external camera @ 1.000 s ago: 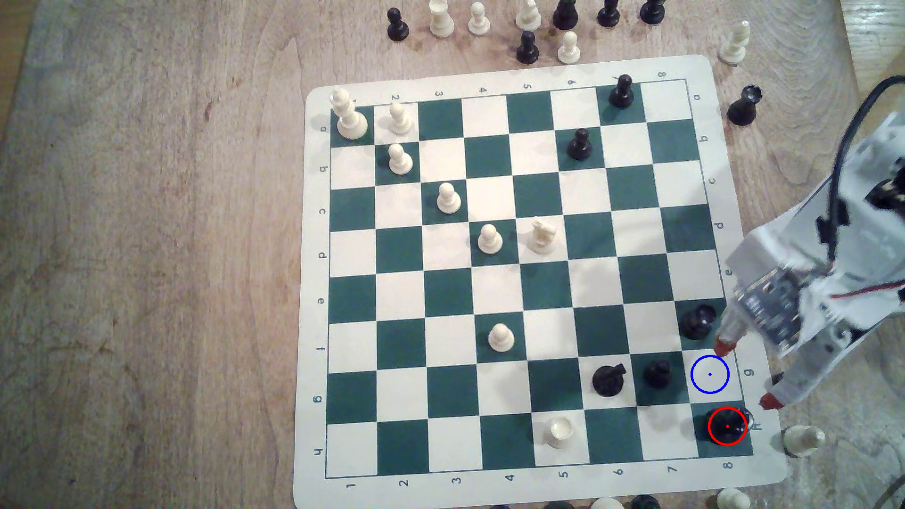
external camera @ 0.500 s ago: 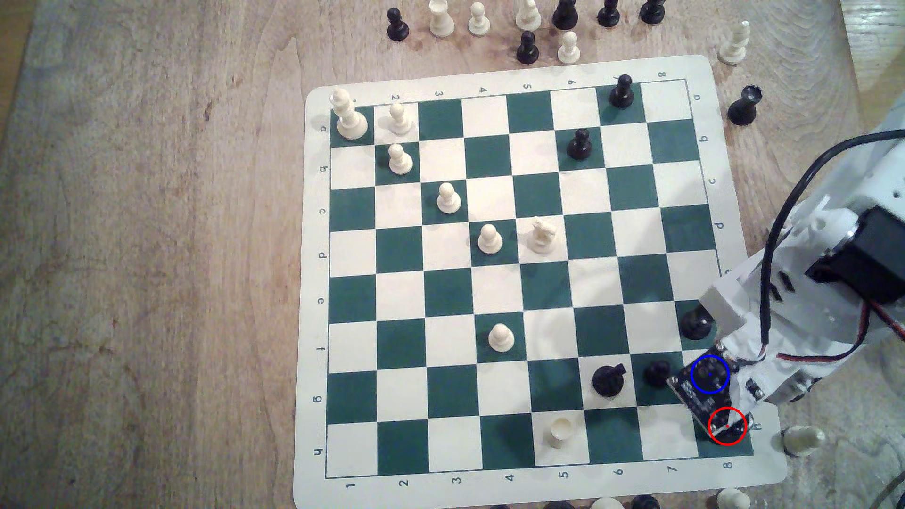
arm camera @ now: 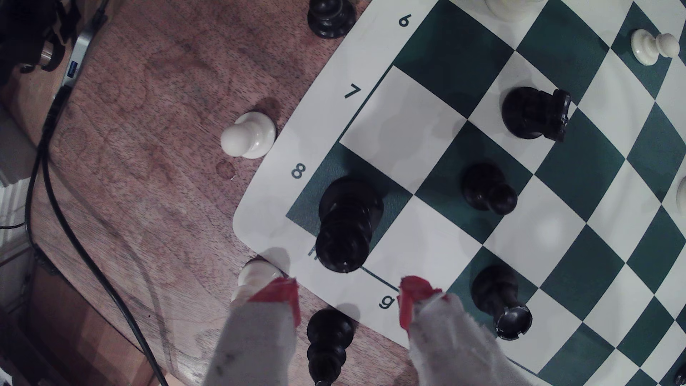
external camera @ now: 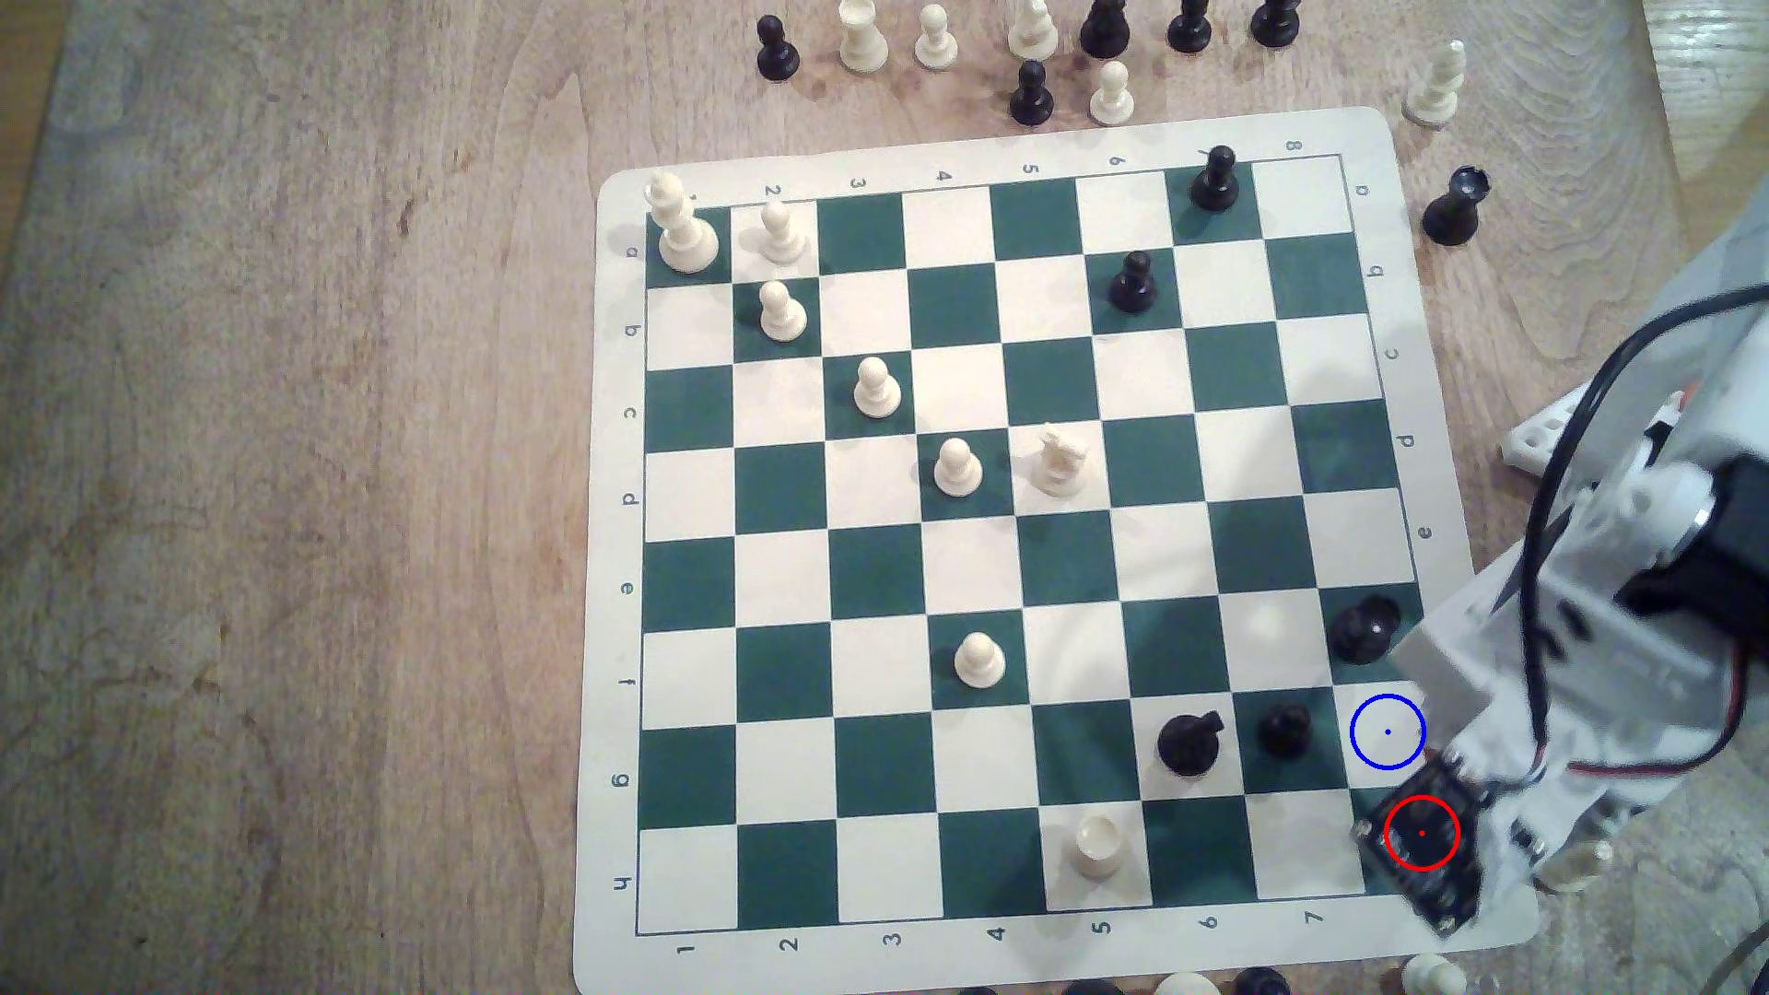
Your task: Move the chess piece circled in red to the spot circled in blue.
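Wood-grain table [external camera: 287,478] carries everything we see, and on it lies the green and cream chess board [external camera: 996,536], with loose pieces standing on the wood at its far side and around its right edge. Next in size is the white robot arm [external camera: 1618,612], which comes in from the exterior view's right and hangs over the near right corner of the board; its wrist board covers the dark green corner square ringed in red, so the exterior view hides what stands there.

In the wrist view we see the chess piece [arm camera: 347,222], glossy black with a wide round base, standing upright on that corner square beside the printed 8. The end effector [arm camera: 349,302] is open: its two red-tipped fingers [arm camera: 282,297] are spread apart, one over the wood just off the board's corner and one over the board's margin near the letter g. The chess piece stands just beyond the tips and we see no contact.

The spot [external camera: 1387,732], a cream square with a thin blue circle, is bare and lies next to the corner square on its far side. A small black pawn [external camera: 1285,730] stands on the green square to its left.
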